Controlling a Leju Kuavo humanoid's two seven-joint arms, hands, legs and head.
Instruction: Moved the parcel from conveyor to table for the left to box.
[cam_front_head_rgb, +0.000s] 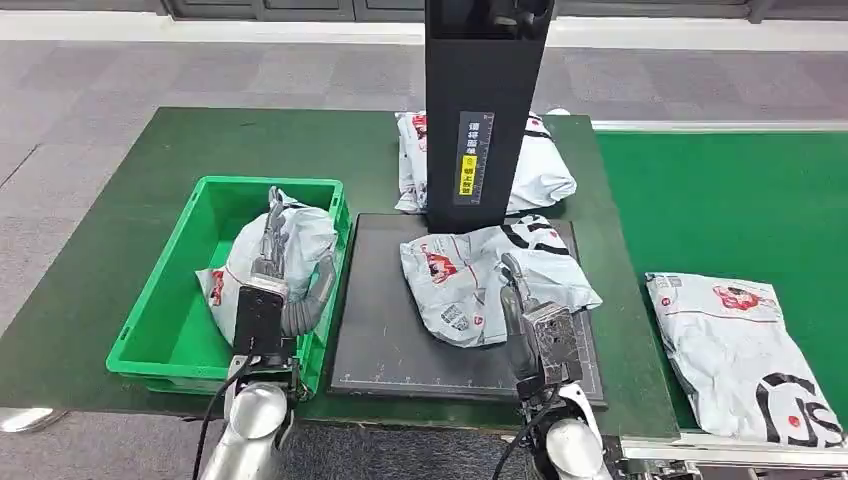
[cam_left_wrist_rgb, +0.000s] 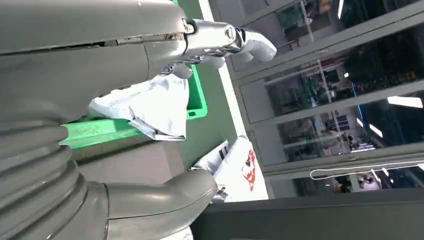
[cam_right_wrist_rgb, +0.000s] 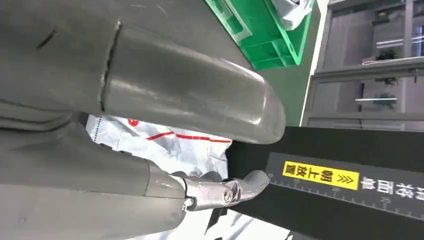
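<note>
Both silver arms rise from the near edge of the head view. Its fingers and thumb spread open, the left hand (cam_front_head_rgb: 275, 262) releases a grey-white parcel (cam_front_head_rgb: 262, 265) with a red printed patch inside the green bin (cam_front_head_rgb: 160, 335) on the left of the green table (cam_front_head_rgb: 120, 220); in the left wrist view the crumpled plastic of this bag hangs over the bin's green rim. The right hand (cam_front_head_rgb: 520, 300) rests on a second parcel (cam_front_head_rgb: 480, 275) lying on the black mat (cam_front_head_rgb: 390, 330) at the foot of the black post (cam_front_head_rgb: 485, 100); whether its fingers actually grip the bag, I cannot tell. This parcel is a soft, wrinkled poly mailer, pale grey with red and black graphics and a small label. A third parcel (cam_front_head_rgb: 545, 165) sits behind the post, partly hidden by it. On the green conveyor (cam_front_head_rgb: 720, 200) to the right lies a flatter parcel of the same kind (cam_front_head_rgb: 740, 350), well apart from the hands. A yellow label (cam_front_head_rgb: 468, 170) runs down the post.
</note>
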